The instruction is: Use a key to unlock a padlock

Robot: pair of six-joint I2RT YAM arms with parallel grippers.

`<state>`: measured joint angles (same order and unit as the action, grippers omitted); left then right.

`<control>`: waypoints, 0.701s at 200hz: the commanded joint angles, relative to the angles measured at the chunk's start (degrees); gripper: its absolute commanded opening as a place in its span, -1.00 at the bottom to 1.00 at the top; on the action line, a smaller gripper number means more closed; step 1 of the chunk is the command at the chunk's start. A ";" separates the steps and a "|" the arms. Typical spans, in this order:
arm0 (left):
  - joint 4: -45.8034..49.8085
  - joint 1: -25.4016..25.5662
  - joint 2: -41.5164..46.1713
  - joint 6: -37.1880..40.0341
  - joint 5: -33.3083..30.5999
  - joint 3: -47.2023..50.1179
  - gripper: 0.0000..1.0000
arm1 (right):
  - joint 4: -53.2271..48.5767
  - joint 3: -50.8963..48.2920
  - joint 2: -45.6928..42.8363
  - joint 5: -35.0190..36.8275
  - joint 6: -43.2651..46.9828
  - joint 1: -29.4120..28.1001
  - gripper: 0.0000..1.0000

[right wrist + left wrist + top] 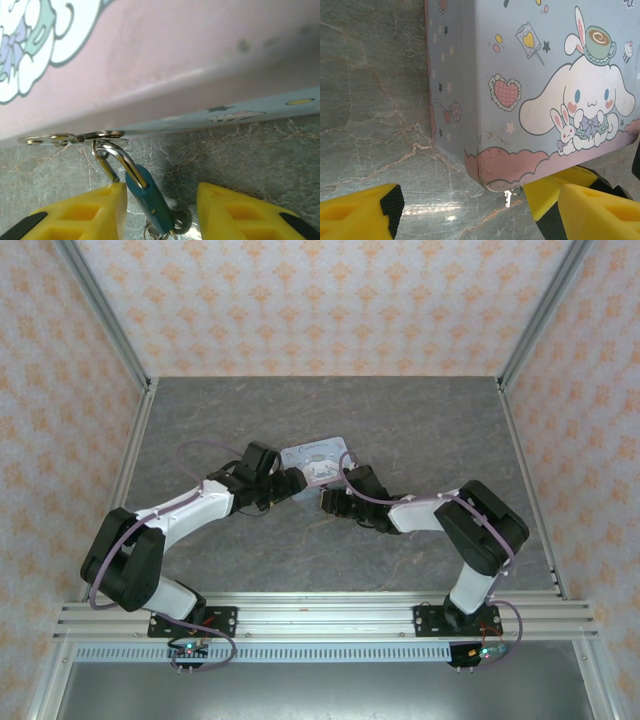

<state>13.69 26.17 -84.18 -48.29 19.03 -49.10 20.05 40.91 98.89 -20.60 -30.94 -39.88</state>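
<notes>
Right tool (161, 196): yellow fingers (90, 212) spread partway, clamping nothing. The padlock (148, 196) hangs tilted between them, its blue body right up against one finger and apart from the other. Its shackle (122, 161) is hooked through the metal hasp (75, 137) at the lower edge of the tin (190, 60). I see a metal ring (152, 232) at the padlock's lower end, but it is cut off and I cannot tell if the key is on it.

Left tool (465, 202): wide, holding nothing, straddling the tin's near corner over the grey marbled tabletop (370, 100).

Matt blue padlock (150, 200), shiny metal shackle (122, 162); smooth satin tin (530, 85).
</notes>
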 commanded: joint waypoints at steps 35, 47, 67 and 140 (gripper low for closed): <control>0.37 -0.59 -0.99 0.64 -0.70 -1.52 0.63 | -1.07 0.63 0.81 0.33 1.06 -0.38 -0.53; 0.58 -0.67 -0.90 0.82 -1.00 -1.69 0.63 | -1.40 0.17 0.26 0.81 1.27 -0.38 -0.65; 1.63 -0.69 -0.81 1.69 -2.36 -2.30 0.63 | -2.52 -0.67 -1.41 1.91 1.74 -0.30 -0.88; 6.07 0.47 -2.42 5.02 -8.99 -6.35 0.62 | -2.88 -2.57 -3.82 2.36 0.87 0.74 -1.00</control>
<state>16.14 26.13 -85.23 -46.11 15.40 -52.71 17.76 39.31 96.33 -19.38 -29.76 -39.70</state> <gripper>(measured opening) 0.810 0.041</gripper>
